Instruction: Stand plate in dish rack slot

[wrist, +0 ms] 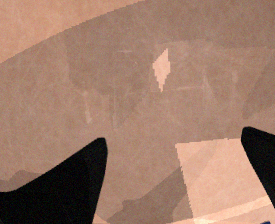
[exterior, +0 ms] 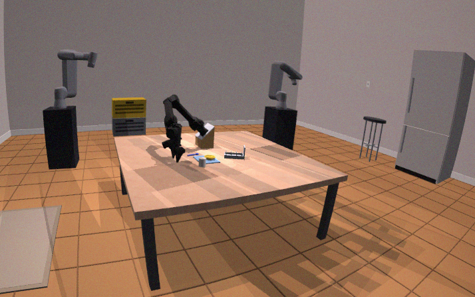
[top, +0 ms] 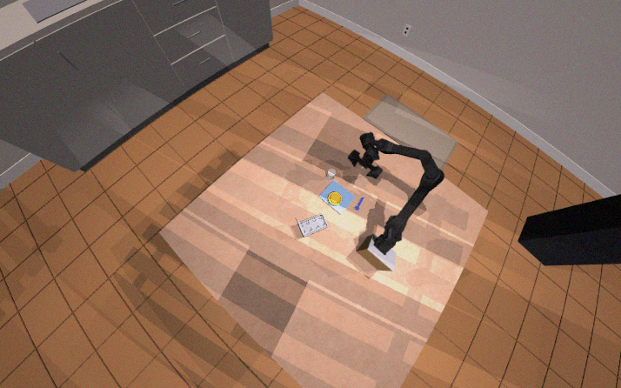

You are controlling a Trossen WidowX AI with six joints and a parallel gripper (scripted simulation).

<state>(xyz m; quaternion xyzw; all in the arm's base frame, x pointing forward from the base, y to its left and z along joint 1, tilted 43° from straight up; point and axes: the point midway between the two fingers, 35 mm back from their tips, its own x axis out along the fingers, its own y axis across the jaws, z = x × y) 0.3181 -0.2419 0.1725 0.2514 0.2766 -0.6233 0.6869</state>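
In the room view, one pale mat [top: 399, 117] [exterior: 18, 247] lies on the floor in front, to the side of one big wood table [top: 264, 308] [exterior: 261, 169] [wrist: 38, 115]. On the table, one small cup [top: 330, 174] [exterior: 202, 162] stands nearest. One black claw [top: 364, 165] [exterior: 175, 152] [wrist: 176, 140] hangs over the wood, its two fingers wide apart with nothing between them. The close view shows both fingertips and shadows, but not the plate.

One yellow plate [top: 334, 197] [exterior: 210, 157] lies flat on one blue square [top: 344, 190] [exterior: 213, 161], near the cup. One blue spoon [top: 359, 203] [exterior: 193, 154] is just beside the square. One dish rack [top: 313, 224] [exterior: 234, 157] sits near, apart from the plate. The black arm [top: 411, 204] [exterior: 187, 114] stands on one block [top: 376, 255] [exterior: 205, 142].

Farther back, only the room view shows two gray arms, one stool [exterior: 374, 120], one tall fridge [exterior: 433, 96] and two stacked boxes, the yellow one on top. Only the top view shows the gray cupboards [top: 110, 72].
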